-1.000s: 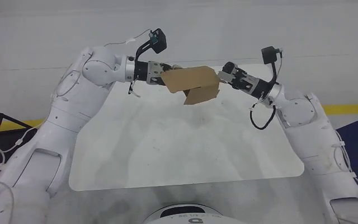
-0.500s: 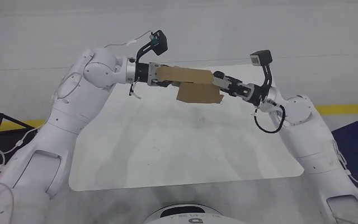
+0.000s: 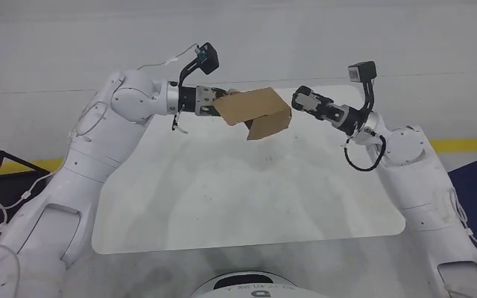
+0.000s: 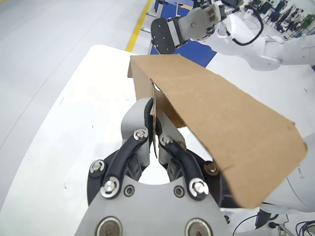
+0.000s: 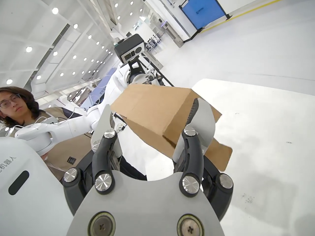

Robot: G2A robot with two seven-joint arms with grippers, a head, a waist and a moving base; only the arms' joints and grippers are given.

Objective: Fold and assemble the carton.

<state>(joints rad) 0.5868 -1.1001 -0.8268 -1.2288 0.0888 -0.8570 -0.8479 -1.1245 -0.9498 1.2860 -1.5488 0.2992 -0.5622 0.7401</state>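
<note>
A brown carton (image 3: 258,112), partly folded with a flap hanging below it, is held in the air over the table's far edge. My left gripper (image 3: 218,102) grips its left end. In the left wrist view this gripper (image 4: 153,106) is shut on a thin cardboard flap, and the carton (image 4: 211,116) stretches away from it. My right gripper (image 3: 299,97) is open just off the carton's right end. In the right wrist view its fingers (image 5: 201,121) stand wide apart around the carton's (image 5: 150,109) near corner. I cannot tell whether they touch it.
The white table (image 3: 246,201) lies bare below the carton, with rounded corners and its far edge under the grippers. Grey floor with a yellow line (image 3: 455,145) surrounds it.
Half a second ago my right gripper was pressed into the carton's right end and the carton looked stretched flat. Now it has drawn back to the right, and the carton stands tilted and opened.
</note>
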